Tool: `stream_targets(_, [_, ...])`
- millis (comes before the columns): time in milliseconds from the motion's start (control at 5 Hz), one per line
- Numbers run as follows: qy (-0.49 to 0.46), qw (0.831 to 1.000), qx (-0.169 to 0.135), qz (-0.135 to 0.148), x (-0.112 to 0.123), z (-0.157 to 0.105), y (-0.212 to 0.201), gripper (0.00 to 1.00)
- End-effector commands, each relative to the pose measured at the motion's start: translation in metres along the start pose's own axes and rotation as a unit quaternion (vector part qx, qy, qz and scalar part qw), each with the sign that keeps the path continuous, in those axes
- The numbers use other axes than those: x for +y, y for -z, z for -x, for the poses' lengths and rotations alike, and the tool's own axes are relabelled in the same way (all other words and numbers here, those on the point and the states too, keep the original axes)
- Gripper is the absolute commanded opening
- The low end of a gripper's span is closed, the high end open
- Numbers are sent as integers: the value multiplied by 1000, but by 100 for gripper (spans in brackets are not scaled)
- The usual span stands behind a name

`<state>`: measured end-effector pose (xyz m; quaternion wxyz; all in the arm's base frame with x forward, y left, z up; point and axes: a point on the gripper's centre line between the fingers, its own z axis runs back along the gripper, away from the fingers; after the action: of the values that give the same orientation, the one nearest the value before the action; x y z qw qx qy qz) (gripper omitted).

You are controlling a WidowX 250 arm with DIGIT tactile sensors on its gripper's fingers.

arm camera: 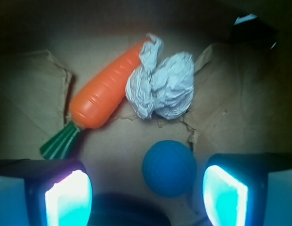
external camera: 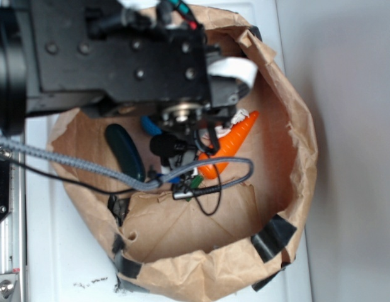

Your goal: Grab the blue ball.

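Brown paper lined the bag (arm camera: 231,108) under me. My end effector (arm camera: 146,197) stood apart, the blue ball (arm camera: 169,168) between its fingers, nearer the right-of-frame one.

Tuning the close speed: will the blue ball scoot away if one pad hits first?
Probably. The blue ball is round and free on crinkled brown paper, so it would likely roll. It sits nearer one side of the open pincer, so uneven contact seems plausible. Its matte surface may help grip.
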<state>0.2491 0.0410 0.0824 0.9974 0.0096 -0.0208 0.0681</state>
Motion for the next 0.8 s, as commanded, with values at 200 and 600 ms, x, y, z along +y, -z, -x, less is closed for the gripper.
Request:
stream_targets(200, [0, 998, -48, -39, 6, -10, 28, 100])
stream_targets(600, [1, 996, -56, -64, 11, -7, 42, 100])
